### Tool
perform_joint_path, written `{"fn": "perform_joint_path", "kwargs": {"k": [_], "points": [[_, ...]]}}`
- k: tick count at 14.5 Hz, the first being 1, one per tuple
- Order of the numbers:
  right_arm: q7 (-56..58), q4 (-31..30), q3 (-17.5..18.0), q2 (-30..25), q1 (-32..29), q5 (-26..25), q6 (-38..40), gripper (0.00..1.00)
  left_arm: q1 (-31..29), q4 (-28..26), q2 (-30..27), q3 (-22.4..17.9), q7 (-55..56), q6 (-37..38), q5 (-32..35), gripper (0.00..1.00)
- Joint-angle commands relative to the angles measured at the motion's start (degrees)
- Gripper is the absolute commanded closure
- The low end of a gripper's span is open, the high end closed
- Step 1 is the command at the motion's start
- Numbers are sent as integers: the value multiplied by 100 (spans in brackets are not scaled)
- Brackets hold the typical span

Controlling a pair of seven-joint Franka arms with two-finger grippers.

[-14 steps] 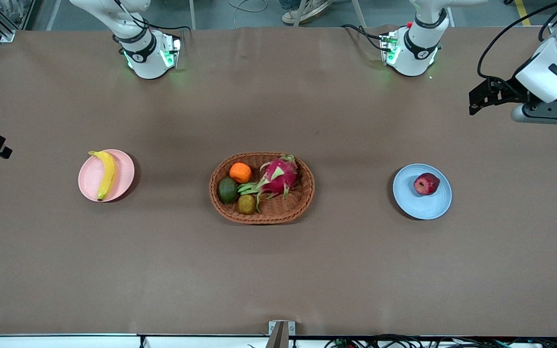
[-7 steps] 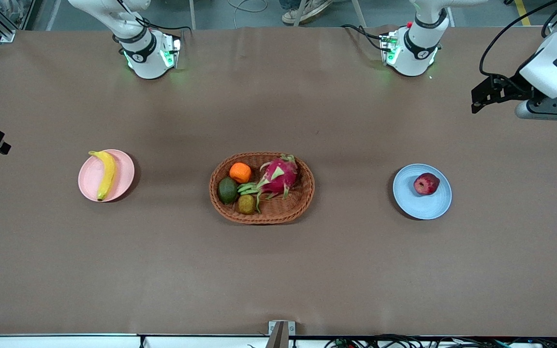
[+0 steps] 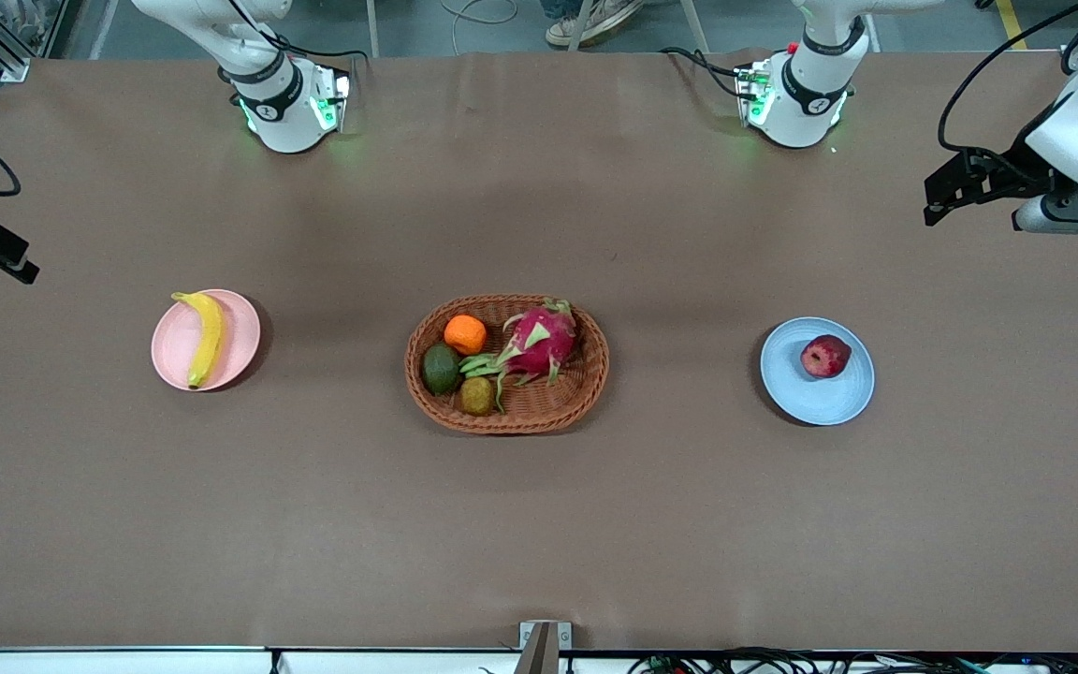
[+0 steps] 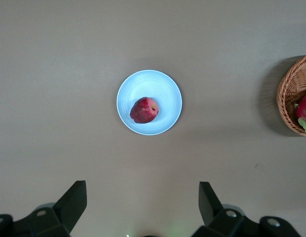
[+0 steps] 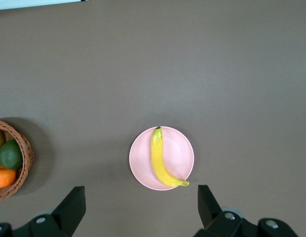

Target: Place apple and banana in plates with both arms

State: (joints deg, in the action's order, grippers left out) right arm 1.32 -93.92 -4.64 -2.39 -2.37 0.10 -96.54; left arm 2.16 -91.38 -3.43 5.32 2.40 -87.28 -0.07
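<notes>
The yellow banana [image 3: 205, 337] lies in the pale pink plate [image 3: 241, 339] toward the right arm's end of the table. The dark red apple [image 3: 824, 356] sits in the pale blue plate [image 3: 815, 401] toward the left arm's end. My left gripper [image 3: 938, 197] is open and empty, high above the table's end, apart from the blue plate [image 4: 165, 94] and apple [image 4: 144, 109], as its wrist view [image 4: 143, 197] shows. My right gripper [image 3: 6, 262] is open and empty, high over the other end; its wrist view [image 5: 141, 197] shows the banana [image 5: 160, 160] in the pink plate [image 5: 181, 150].
An oval wicker basket [image 3: 586, 393] stands mid-table between the plates, holding an orange [image 3: 465, 334], an avocado [image 3: 441, 368], a kiwi [image 3: 477, 395] and a pink dragon fruit [image 3: 539, 342]. Its edge shows in both wrist views [image 4: 291, 98] [image 5: 25, 158].
The left gripper has barely moved. The right gripper has shifted slightly toward the bases. The fruits and plates have not moved.
</notes>
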Motion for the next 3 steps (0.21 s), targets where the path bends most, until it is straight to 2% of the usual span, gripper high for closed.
{"fn": "perform_joint_path", "kwargs": {"k": [1,3], "points": [[70,-206,-55,-236,78,-89,3,0,-14,199,97,13,-11,18,7,0],[52,-162,-46,-218,79,-89,12,0,-23,208,106,22,-3,18,-2,0]]}}
